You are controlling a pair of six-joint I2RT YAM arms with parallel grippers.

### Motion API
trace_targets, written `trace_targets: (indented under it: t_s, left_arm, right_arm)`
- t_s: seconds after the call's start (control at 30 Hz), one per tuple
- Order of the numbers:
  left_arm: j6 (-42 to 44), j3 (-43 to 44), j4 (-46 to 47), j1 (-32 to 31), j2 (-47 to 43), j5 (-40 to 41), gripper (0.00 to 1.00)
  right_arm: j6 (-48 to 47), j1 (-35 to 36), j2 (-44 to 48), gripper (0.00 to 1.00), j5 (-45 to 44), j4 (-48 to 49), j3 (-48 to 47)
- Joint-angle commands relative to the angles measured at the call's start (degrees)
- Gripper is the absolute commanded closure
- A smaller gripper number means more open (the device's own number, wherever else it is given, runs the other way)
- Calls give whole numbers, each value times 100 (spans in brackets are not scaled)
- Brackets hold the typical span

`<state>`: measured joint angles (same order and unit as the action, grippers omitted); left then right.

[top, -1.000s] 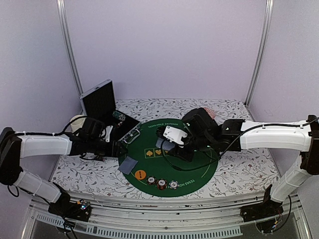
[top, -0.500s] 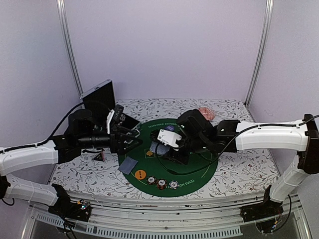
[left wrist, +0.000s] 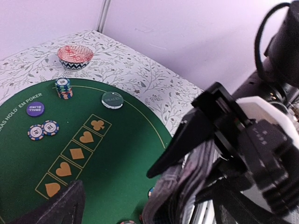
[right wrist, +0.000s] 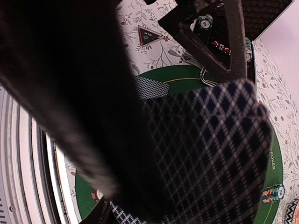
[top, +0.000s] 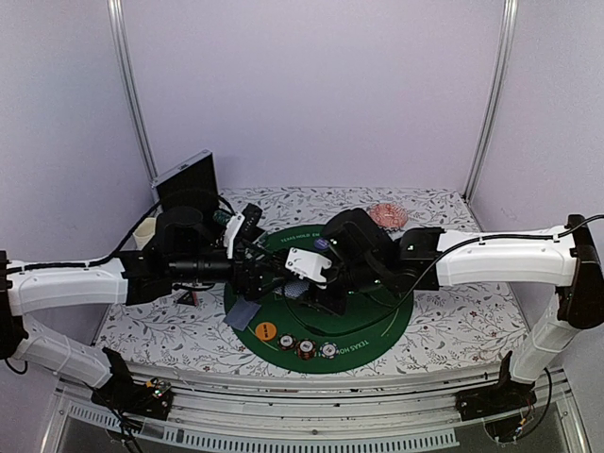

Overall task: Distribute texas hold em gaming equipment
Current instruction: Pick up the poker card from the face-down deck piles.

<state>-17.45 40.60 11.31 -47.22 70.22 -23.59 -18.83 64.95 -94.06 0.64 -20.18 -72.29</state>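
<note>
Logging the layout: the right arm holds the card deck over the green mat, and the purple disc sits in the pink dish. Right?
No. The purple disc lies on the green mat, apart from the pink dish, as the left wrist view shows. The right fingers do hold the card deck over the mat.

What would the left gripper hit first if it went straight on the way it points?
Most likely the stack of blue-grey diamond-backed playing cards clamped in the right gripper, directly ahead of the open left gripper; exact depth is unclear.
</note>
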Motion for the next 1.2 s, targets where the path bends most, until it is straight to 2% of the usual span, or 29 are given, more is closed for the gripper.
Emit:
trace_targets:
  t_s: [0.0, 0.27, 0.43, 0.73, 0.83, 0.97, 1.1, 1.17]
  left_arm:
    - [36, 251, -163, -80, 146, 899, 6]
    - [59, 326, -639, -103, 119, 1257, 14]
    - [45, 178, -665, -96, -113, 1434, 15]
    - [108, 199, -834, -92, -163, 1336, 15]
    - [102, 134, -699, -96, -232, 987, 16]
    - [102, 63, -511, -94, -288, 520, 27]
    - [97, 60, -590, -89, -327, 576, 44]
    - [109, 62, -679, -93, -345, 684, 46]
  right_arm:
    - [46, 51, -68, 56, 46, 73, -224]
    - [37, 50, 59, 56, -127, 67, -117]
    - [28, 53, 107, 56, -214, 67, -49]
    - [20, 52, 115, 56, -310, 65, -20]
    - [15, 48, 108, 56, -313, 54, -4]
    - [12, 51, 99, 56, -327, 59, -20]
    - [1, 53, 106, 56, -350, 59, -18]
    - [-6, 52, 112, 56, -354, 54, -13]
